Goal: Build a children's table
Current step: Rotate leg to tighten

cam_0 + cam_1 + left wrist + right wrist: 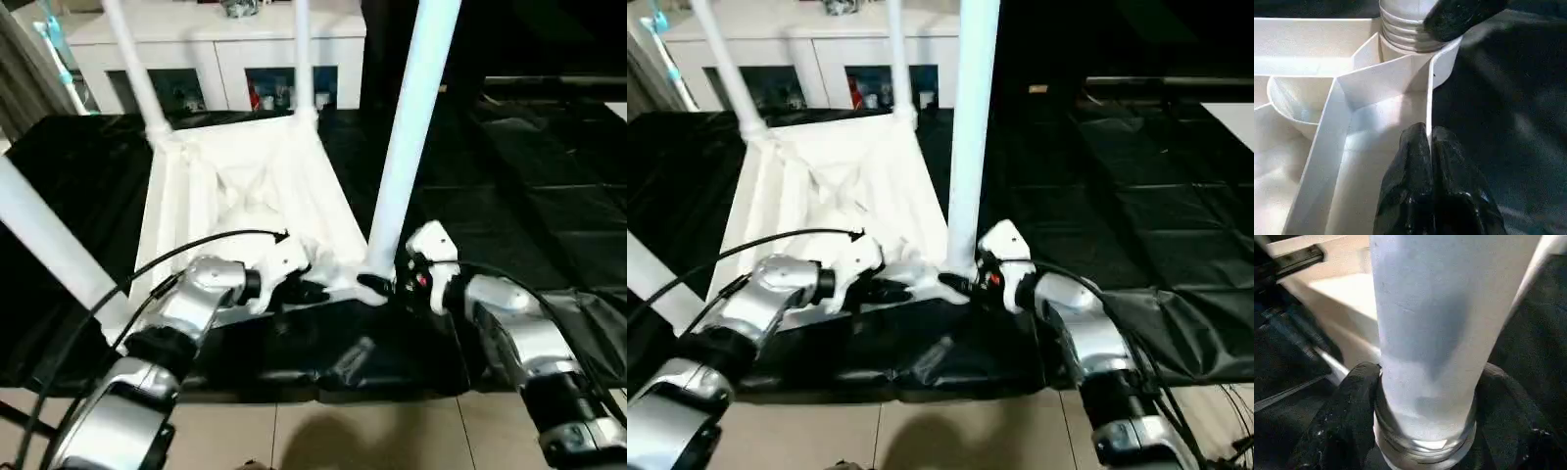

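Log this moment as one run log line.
stage: near-right leg at corner socket | left end effector: shut on table top rim | right end effector: around leg base | other legs: upright

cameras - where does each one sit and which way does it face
Left eye view: on the head, looking forward and down at the upturned table top on the black-covered table; both silver forearms show.
Right eye view: beside it, same scene, slightly shifted.
Left wrist view: along the left claw, shut on the top's raised rim.
Right wrist view: along the right claw, its fingers on either side of the near leg at its base.
Shared: both wrist views show that leg's ribbed base in the corner socket.
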Robot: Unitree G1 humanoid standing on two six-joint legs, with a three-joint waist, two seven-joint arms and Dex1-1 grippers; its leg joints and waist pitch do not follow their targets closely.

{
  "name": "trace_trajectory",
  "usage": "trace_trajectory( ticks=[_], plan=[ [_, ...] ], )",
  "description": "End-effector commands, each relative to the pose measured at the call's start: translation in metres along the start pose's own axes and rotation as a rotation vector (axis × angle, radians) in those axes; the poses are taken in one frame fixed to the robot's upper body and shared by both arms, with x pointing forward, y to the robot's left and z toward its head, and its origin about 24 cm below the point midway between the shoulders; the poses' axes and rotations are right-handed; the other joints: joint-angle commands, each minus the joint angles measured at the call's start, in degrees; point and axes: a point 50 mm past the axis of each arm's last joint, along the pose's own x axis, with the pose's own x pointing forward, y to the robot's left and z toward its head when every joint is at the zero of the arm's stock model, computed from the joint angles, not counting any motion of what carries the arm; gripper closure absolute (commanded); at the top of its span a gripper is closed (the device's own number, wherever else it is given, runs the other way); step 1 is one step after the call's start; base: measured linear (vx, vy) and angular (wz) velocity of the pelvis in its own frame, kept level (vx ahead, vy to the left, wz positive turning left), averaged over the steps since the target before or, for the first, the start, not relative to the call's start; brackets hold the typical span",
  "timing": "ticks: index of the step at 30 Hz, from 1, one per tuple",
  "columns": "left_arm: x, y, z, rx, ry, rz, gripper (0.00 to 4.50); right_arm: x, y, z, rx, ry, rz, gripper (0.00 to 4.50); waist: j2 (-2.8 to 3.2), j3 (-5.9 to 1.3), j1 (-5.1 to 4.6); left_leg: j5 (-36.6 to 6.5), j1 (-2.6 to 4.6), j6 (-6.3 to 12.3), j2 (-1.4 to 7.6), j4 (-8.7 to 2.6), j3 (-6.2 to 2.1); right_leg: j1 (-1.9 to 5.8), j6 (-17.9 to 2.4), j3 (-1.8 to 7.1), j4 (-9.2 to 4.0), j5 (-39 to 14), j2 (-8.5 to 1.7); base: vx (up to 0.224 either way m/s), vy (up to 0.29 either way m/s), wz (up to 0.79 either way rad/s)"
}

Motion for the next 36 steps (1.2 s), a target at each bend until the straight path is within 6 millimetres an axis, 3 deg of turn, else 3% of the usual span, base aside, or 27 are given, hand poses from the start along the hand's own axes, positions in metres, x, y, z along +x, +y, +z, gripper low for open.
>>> trace_trajectory(
  ticks=[1, 9, 12, 14, 19, 20, 21, 24, 27, 29, 31, 32, 34, 35, 36],
  plan=[
    [0.009, -0.002, -0.006, -0.066, 0.014, 0.037, 4.50, 0.008, 0.005, -0.006, 0.017, 0.040, -0.020, 1.89, -1.25, -3.35, -0.43, -16.6, 1.49, 1.41, 2.41, -4.22, -1.31, 1.77, -10.1, 2.00, -4.64, -24.1, -3.23, 0.000, 0.000, 0.00],
    [0.032, 0.006, 0.011, -0.127, 0.019, 0.203, 4.50, 0.036, 0.017, 0.001, 0.053, 0.068, -0.176, 1.90, -1.20, -3.33, -1.30, -18.2, 1.69, 0.48, 2.18, -4.33, -1.61, 1.75, -9.4, 1.85, -5.09, -25.4, -3.26, 0.000, 0.000, 0.00],
    [0.039, 0.012, 0.019, -0.176, 0.011, 0.319, 4.50, 0.051, 0.017, 0.004, 0.143, 0.106, -0.312, 1.90, -0.79, -3.37, -1.87, -18.6, 1.48, 0.16, 2.02, -4.46, -1.74, 1.72, -9.3, 1.77, -5.01, -25.5, -3.17, 0.000, 0.000, 0.00],
    [0.042, 0.015, 0.023, -0.181, 0.015, 0.376, 4.50, 0.058, 0.019, 0.004, 0.175, 0.122, -0.346, 1.91, -0.88, -3.31, -1.76, -19.7, 1.83, 0.09, 2.03, -4.37, -1.72, 1.56, -9.0, 1.77, -5.33, -26.3, -3.23, 0.000, 0.000, 0.00],
    [0.043, 0.015, 0.024, -0.169, 0.016, 0.371, 4.50, 0.063, 0.024, 0.006, 0.128, 0.127, -0.326, 1.91, -1.09, -3.51, -1.59, -17.9, 1.32, 0.76, 2.12, -4.50, -1.76, 2.02, -9.1, 1.86, -4.92, -22.9, -3.35, 0.000, 0.000, 0.00],
    [0.042, 0.015, 0.023, -0.167, 0.018, 0.366, 4.50, 0.063, 0.025, 0.008, 0.148, 0.098, -0.307, 1.56, -1.04, -3.51, -1.55, -17.3, 1.32, 1.14, 2.13, -4.47, -1.69, 2.03, -9.4, 1.90, -4.85, -22.0, -3.35, 0.000, 0.000, 0.00],
    [0.042, 0.015, 0.022, -0.164, 0.020, 0.361, 4.50, 0.062, 0.025, 0.010, 0.166, 0.079, -0.307, 1.21, -1.07, -3.49, -1.53, -17.0, 1.26, 1.42, 2.12, -4.45, -1.67, 2.09, -9.6, 1.91, -4.83, -21.7, -3.37, 0.000, 0.000, 0.00],
    [0.041, 0.015, 0.020, -0.160, 0.028, 0.353, 4.50, 0.060, 0.022, 0.013, 0.188, 0.048, -0.301, 1.16, -0.98, -3.42, -1.55, -17.3, 1.27, 1.76, 2.11, -4.47, -1.66, 2.10, -9.6, 1.86, -4.94, -22.6, -3.37, 0.000, 0.000, 0.00],
    [0.040, 0.015, 0.019, -0.143, 0.032, 0.336, 4.50, 0.056, 0.017, 0.014, 0.173, 0.038, -0.299, 0.78, -0.99, -3.31, -1.70, -18.9, 1.43, 1.19, 2.16, -4.60, -1.74, 1.91, -9.0, 1.81, -5.18, -24.7, -3.34, 0.000, 0.000, 0.00],
    [0.037, 0.014, 0.017, -0.105, 0.026, 0.295, 4.50, 0.044, 0.006, 0.014, 0.137, 0.015, -0.282, 0.69, -0.98, -3.25, -1.78, -19.9, 1.34, 1.13, 2.12, -4.68, -1.85, 2.04, -8.2, 1.72, -5.38, -26.1, -3.36, 0.000, 0.000, 0.00],
    [0.035, 0.013, 0.016, -0.095, 0.021, 0.280, 4.50, 0.039, 0.003, 0.014, 0.120, 0.010, -0.269, 0.69, -1.00, -3.28, -1.77, -19.5, 1.29, 1.25, 2.25, -4.69, -1.83, 1.95, -8.1, 1.84, -5.28, -25.3, -3.38, 0.000, 0.000, 0.00],
    [0.033, 0.012, 0.014, -0.093, 0.012, 0.249, 4.50, 0.032, -0.001, 0.012, 0.089, 0.010, -0.245, 0.69, -0.94, -3.29, -1.78, -19.1, 1.05, 1.42, 2.17, -4.70, -1.93, 2.29, -8.1, 1.71, -5.22, -25.0, -3.39, 0.000, 0.000, 0.00],
    [0.027, 0.009, 0.011, -0.049, -0.022, 0.172, 4.50, 0.016, -0.007, 0.008, 0.053, 0.004, -0.181, 0.69, -1.13, -3.28, -1.73, -18.6, 1.04, 2.21, 2.25, -4.57, -1.76, 2.28, -8.7, 1.85, -5.21, -23.6, -3.40, 0.000, 0.000, 0.00],
    [0.023, 0.007, 0.009, -0.030, -0.042, 0.124, 4.50, 0.009, -0.009, 0.006, 0.039, 0.001, -0.141, 0.69, -0.61, -3.32, -1.59, -18.2, 0.99, 2.70, 2.27, -4.51, -1.80, 2.35, -9.1, 1.86, -5.11, -22.8, -3.53, 0.000, 0.000, 0.00],
    [0.022, 0.006, 0.009, -0.025, -0.047, 0.109, 4.50, 0.006, -0.009, 0.006, 0.035, 0.001, -0.129, 0.69, -1.09, -3.49, -1.64, -16.8, 0.74, 3.51, 2.22, -4.32, -1.58, 2.55, -9.9, 1.87, -4.89, -20.5, -3.39, 0.000, 0.000, 0.00]
  ],
)
